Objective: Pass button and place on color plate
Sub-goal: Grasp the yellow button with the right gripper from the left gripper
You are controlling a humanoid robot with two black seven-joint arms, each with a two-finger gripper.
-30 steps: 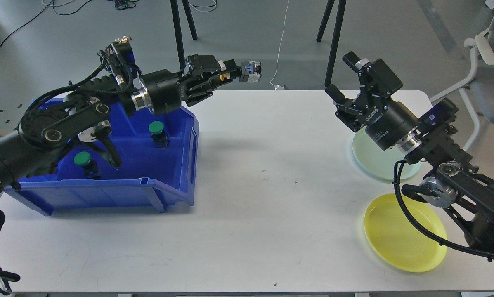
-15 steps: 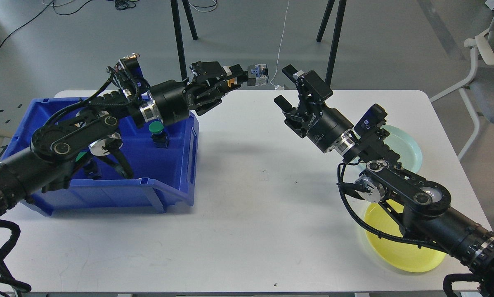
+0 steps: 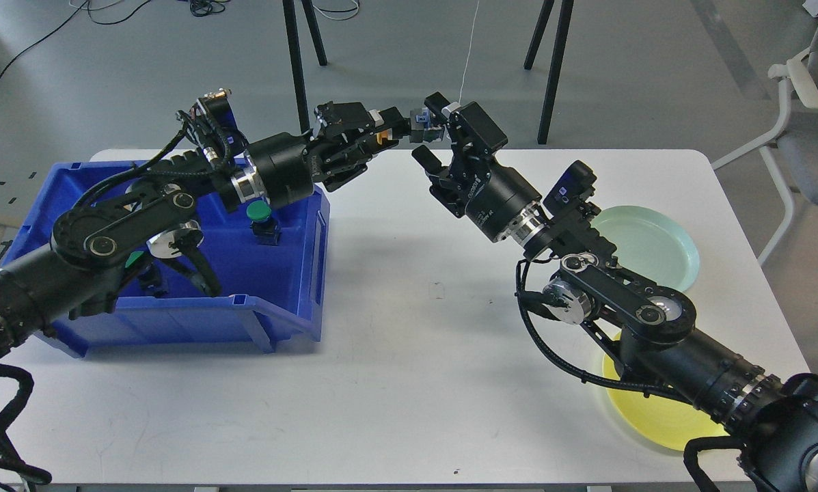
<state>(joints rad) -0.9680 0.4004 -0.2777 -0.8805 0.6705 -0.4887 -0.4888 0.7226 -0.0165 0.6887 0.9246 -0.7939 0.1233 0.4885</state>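
My left gripper (image 3: 414, 127) is shut on a small grey and blue button (image 3: 423, 124) and holds it in the air above the table's far edge. My right gripper (image 3: 433, 134) is open. Its two fingers stand above and below the button, one finger (image 3: 439, 104) close beside it. I cannot tell whether they touch it. A pale green plate (image 3: 661, 247) and a yellow plate (image 3: 655, 418) lie on the table at the right, both partly hidden by my right arm.
A blue bin (image 3: 292, 273) stands on the left of the white table (image 3: 409, 355), under my left arm. It holds green-capped buttons (image 3: 259, 212), one (image 3: 134, 258) half hidden. Tripod legs (image 3: 299, 61) and a chair (image 3: 812, 102) stand beyond the table.
My right arm has swung left from over the plates up to my left gripper, and its open fingers now bracket the button. My left gripper shifted slightly right, then held still.
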